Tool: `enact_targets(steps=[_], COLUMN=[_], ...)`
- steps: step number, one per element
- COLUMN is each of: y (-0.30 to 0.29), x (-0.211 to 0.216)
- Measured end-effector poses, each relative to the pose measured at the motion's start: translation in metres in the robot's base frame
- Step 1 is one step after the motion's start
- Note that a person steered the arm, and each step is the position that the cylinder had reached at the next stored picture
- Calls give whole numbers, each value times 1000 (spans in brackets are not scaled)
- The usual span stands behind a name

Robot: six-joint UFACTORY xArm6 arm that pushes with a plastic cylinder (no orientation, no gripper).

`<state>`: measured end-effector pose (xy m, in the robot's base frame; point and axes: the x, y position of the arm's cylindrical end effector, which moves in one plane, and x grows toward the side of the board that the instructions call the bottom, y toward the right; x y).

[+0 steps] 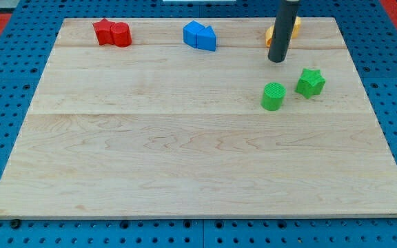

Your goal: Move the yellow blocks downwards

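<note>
The yellow blocks (296, 27) sit near the board's top edge at the view's upper right, mostly hidden behind my rod, so their shapes cannot be made out. My tip (276, 60) rests on the board just below them, toward the view's bottom. A green cylinder (273, 96) lies a little below the tip. A green star (310, 83) lies to the tip's lower right.
A red star and a red cylinder (112, 32) stand together at the top left. Two blue blocks (199, 35) stand together at the top centre. The wooden board (185, 151) lies on a blue pegboard surface.
</note>
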<state>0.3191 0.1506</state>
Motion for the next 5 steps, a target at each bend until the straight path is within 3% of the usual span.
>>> enact_targets(steps=[1, 2, 3, 5], y=[86, 154, 160, 47], x=[-12, -80, -128, -109])
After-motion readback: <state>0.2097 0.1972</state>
